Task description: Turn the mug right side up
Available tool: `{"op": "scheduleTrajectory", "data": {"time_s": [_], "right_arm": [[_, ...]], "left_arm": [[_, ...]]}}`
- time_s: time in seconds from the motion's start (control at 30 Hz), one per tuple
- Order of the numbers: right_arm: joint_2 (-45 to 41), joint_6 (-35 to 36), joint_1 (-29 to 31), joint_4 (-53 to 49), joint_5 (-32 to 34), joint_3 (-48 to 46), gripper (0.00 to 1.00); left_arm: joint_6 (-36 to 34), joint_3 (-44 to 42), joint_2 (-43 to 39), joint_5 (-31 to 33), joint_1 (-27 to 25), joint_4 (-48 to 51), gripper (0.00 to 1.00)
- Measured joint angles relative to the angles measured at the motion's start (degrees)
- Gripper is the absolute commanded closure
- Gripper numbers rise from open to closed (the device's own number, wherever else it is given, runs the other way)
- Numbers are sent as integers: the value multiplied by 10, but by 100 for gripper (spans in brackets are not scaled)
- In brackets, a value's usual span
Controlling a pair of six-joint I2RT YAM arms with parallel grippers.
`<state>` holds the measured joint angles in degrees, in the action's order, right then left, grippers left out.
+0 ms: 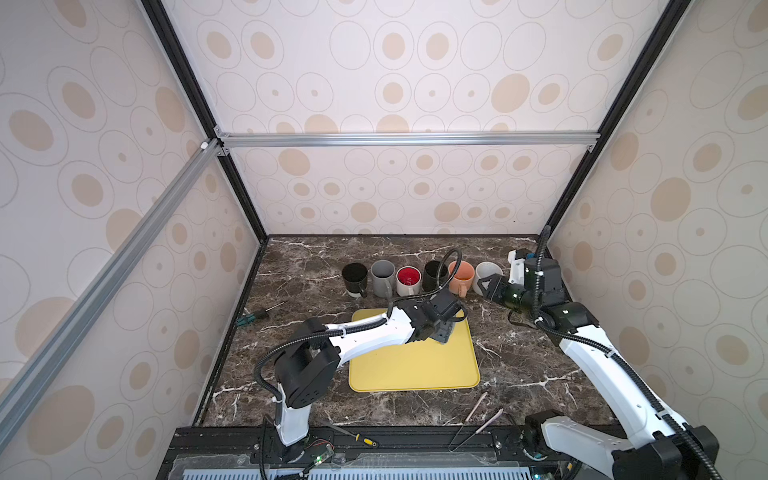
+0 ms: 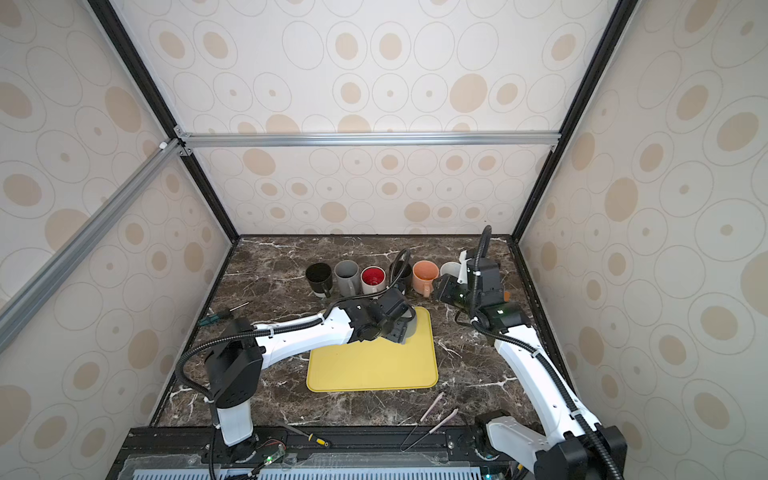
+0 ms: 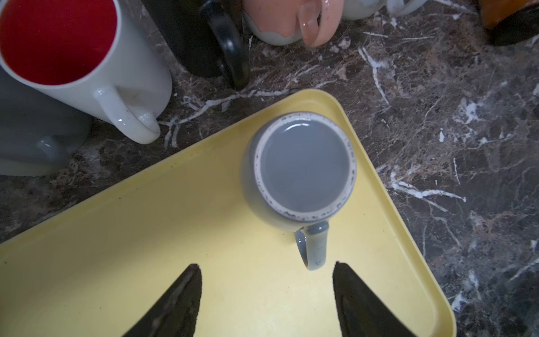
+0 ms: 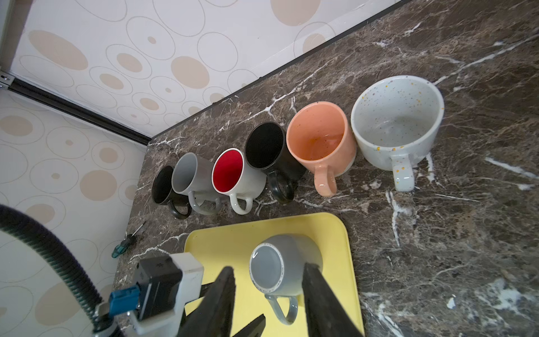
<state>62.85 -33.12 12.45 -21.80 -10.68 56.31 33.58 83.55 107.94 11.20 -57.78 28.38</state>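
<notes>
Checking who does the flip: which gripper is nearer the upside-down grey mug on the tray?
Left. The left gripper hovers over the tray right beside the mug, jaws open. The right gripper is off the tray, by the white cup at the back.

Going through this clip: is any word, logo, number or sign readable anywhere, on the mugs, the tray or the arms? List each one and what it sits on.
No text can be read in these pictures.
On the white mug with red inside: no print shows.
On the grey upturned mug and the yellow tray: no print shows.
</notes>
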Motion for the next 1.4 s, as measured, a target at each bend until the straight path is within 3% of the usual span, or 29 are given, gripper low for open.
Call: {"op": "scheduleTrajectory", "data": {"time_s": [0.33,0.87,1.13,1.2,1.3,1.4], "right_arm": [[0,1,-10,4,-4,-7,59],[-4,0,-45,22,-50,-29,60],[-8,-3,-47,36,-65,-37,60],[-8,-5,-47,38,-69,-37,60],[-8,-7,-47,43,-76,-38,61],[-8,-12,-47,51,-83,-45,61]], "left_arm": [[3,36,47,-9,-10,1,34],[18,48,107,-13,-10,-8,62],[17,46,107,-13,-10,-11,68],[16,45,107,-12,-10,-12,72],[13,43,107,-10,-10,-14,88],[12,41,107,-12,-9,-21,93]]}}
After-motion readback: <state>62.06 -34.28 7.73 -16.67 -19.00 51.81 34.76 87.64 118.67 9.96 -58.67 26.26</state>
